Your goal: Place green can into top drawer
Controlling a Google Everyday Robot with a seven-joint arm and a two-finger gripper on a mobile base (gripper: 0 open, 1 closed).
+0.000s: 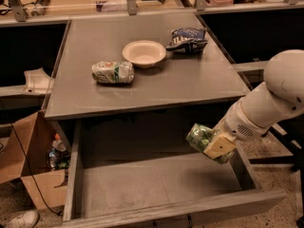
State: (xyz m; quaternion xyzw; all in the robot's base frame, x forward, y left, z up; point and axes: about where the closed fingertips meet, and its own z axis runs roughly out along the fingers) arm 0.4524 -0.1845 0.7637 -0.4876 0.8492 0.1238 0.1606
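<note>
The small, dark green leafy-print drink can (198, 137) hangs tilted, clamped in the gripper (213, 145), just above the right side of the wide, shallow grey wooden drawer (142, 186), which stands pulled open.

I see on counter (190, 82): pale can (113, 72) lying down, white bowl (144, 53), blue chip bag (187, 38). Floor-left: cardboard box (28, 151). The end effector (211, 144) sits below counter's right edge.

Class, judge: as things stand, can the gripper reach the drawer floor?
Probably yes: the gripper, holding the green can, hangs just above the open drawer, with nothing showing between them.
</note>
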